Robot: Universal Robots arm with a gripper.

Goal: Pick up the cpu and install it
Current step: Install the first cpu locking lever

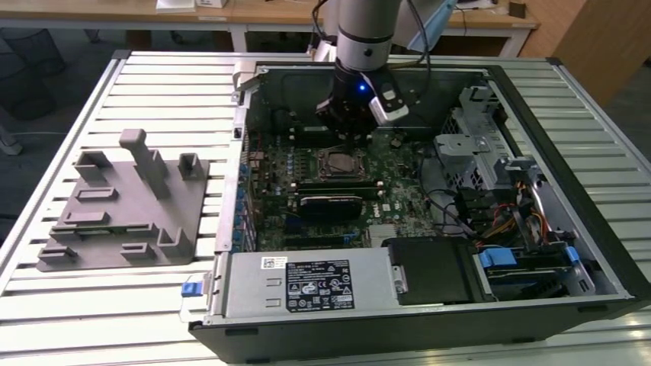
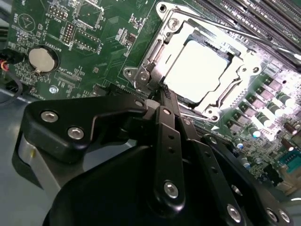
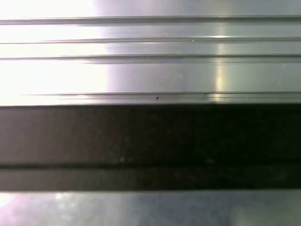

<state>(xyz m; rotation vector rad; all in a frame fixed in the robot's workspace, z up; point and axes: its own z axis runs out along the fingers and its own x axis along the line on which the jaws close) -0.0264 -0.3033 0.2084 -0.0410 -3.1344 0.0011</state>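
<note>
One arm is seen, with one gripper (image 1: pixel 351 137) lowered into one opened desktop PC case (image 1: pixel 569 175). In the second wrist view the black fingers (image 2: pixel 164 101) are brought together to a narrow point with nothing held between them, the tips sitting right at the corner of the socket's metal frame (image 2: pixel 146 70).

One cpu (image 2: pixel 197 70) is spotted just past the fingertips, lying flat inside the socket with its shiny pale top showing and the frame around it. In the exterior view the socket (image 1: pixel 339 162) is found directly under the gripper on the green motherboard (image 1: pixel 402 194).

Other stuff counted: one round coin battery (image 2: pixel 42 59) off to the side of the fingers, one grey fixture block (image 1: pixel 127 206) with several upright posts well away from the gripper on the exterior view's left, one silver power supply (image 1: pixel 305 284) with a black label, and one black box (image 1: pixel 432 271) next to it, both in the case on the side nearer the camera.

Everything is set on a pale ribbed metal table (image 1: pixel 102 305); its grooved slats (image 3: pixel 150 56) are also caught in the first wrist view. Wooden desks (image 1: pixel 254 15) and grey carpet are seen behind.
</note>
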